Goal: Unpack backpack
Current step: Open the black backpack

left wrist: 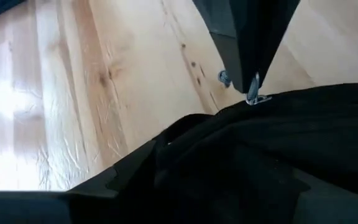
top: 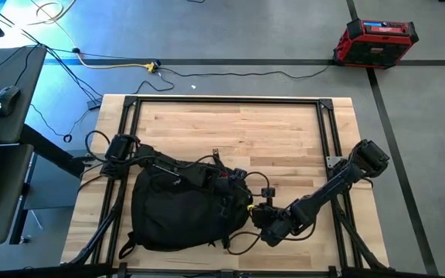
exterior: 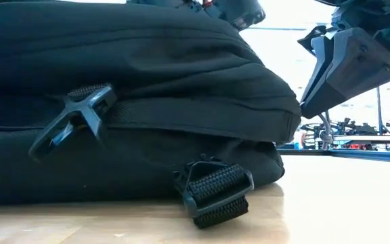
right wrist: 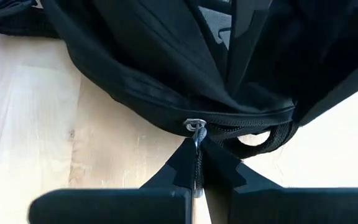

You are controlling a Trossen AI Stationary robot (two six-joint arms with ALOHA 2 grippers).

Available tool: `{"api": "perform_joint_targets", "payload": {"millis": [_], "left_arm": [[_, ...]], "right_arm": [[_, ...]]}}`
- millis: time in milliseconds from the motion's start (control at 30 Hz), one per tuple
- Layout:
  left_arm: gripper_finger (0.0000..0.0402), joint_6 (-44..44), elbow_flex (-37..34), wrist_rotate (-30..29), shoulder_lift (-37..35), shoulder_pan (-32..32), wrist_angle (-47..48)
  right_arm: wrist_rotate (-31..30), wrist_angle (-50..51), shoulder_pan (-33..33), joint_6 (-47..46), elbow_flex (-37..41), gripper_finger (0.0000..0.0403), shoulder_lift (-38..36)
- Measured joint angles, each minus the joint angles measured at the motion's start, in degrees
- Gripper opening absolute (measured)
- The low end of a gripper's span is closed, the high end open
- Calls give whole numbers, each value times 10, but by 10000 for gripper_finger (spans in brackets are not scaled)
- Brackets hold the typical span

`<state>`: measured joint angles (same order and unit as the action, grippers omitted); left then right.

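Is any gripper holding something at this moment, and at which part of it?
The right gripper is shut on the grey metal zipper pull of the large black fabric backpack. The left gripper, over the backpack, holds nothing visible.

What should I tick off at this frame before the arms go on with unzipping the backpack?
1. Backpack lying flat on the table: ok.
2. Right gripper shut on the zipper pull: ok, the fingers meet on the pull's tab.
3. Left gripper over the top of the backpack: ok; whether it holds fabric: cannot tell.
4. Zipper opened enough to reach inside: cannot tell, no opening shows in any view.
5. Loose strap buckle clear of the right gripper: ok in the low view.
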<state>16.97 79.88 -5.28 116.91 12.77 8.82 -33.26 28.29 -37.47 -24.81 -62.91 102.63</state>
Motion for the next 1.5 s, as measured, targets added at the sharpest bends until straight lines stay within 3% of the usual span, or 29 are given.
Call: {"api": "perform_joint_targets", "payload": {"millis": [100, 200, 267, 433, 600, 767, 1067, 1167, 1267, 1500], "left_arm": [[196, 17, 1, -3, 19, -2, -9], [177, 43, 2, -41, 32, -2, -20], [144, 58, 2, -63, 34, -2, -20], [16, 58, 4, -134, 32, -2, -12], [3, 36, 4, -234, 31, -3, 21], [0, -39, 4, -325, 30, -18, 89], [0, -155, 3, -389, 31, -55, 158], [0, -178, 2, -406, 31, -59, 179], [0, -202, 2, -420, 20, -59, 221], [0, -247, 1, -435, -36, -42, 287]], "right_arm": [[-3, -10, 0, 8, 1, 0, 0], [-4, -11, 0, 9, 1, 0, 0], [-7, -10, 0, 9, 1, 0, 0], [-9, -12, -3, 9, 1, 0, 0], [14, -22, -3, 7, 1, 0, 0], [33, -51, -2, 9, 1, 0, 0], [95, -189, 1, 76, 1, 0, 0], [110, -185, 1, 86, 0, 0, 0], [87, -179, -3, 87, 0, 0, 0], [-55, -125, -7, 52, 0, 0, -15]]}}
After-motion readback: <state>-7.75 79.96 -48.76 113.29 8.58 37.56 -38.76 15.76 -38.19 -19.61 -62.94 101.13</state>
